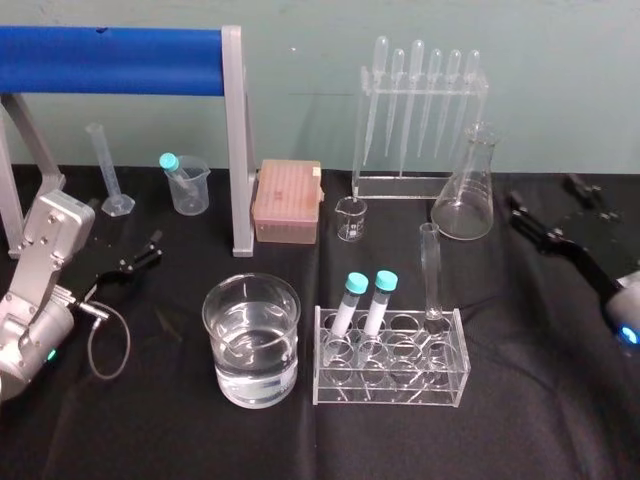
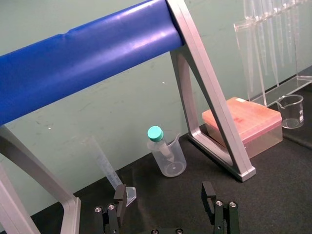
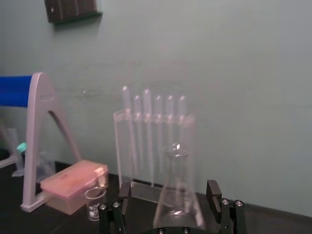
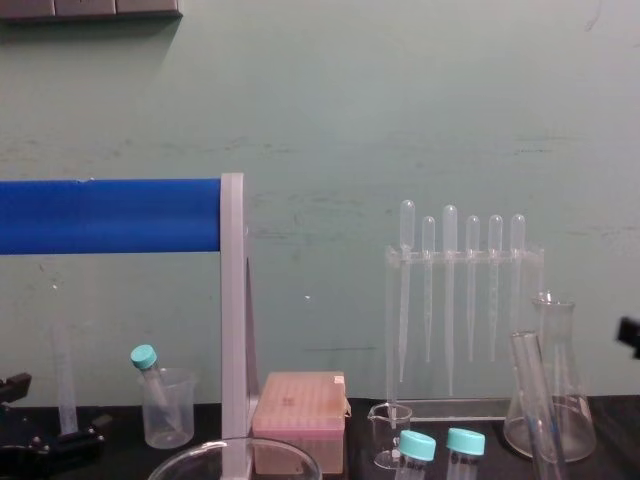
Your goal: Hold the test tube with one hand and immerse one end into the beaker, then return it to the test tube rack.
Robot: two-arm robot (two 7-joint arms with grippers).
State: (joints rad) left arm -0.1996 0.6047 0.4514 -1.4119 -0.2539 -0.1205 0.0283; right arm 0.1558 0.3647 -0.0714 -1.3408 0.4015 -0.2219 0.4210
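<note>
While both arms sit out at the table's edges, the left gripper (image 2: 164, 201) is low on the left, its black fingers (image 2: 119, 196) spread wide with nothing between them. Just ahead of it stand a graduated cylinder (image 1: 108, 170) and a small plastic beaker (image 2: 168, 158) with a teal-capped tube leaning in it. The right gripper (image 3: 168, 197) is over on the right, likewise spread and empty, pointing toward a conical flask (image 3: 176, 195) and the pipette stand (image 3: 151, 141) behind it. Between the two arms, toward the front of the black table (image 1: 540, 400), the test tube (image 1: 431, 270) stands nearly upright in the far row of the clear test tube rack (image 1: 392, 392), near its right end. Two teal-capped tubes (image 1: 378, 300) lean in holes further left. The beaker (image 1: 251, 335), wide and holding clear liquid, stands just left of the rack, close but apart from it.
</note>
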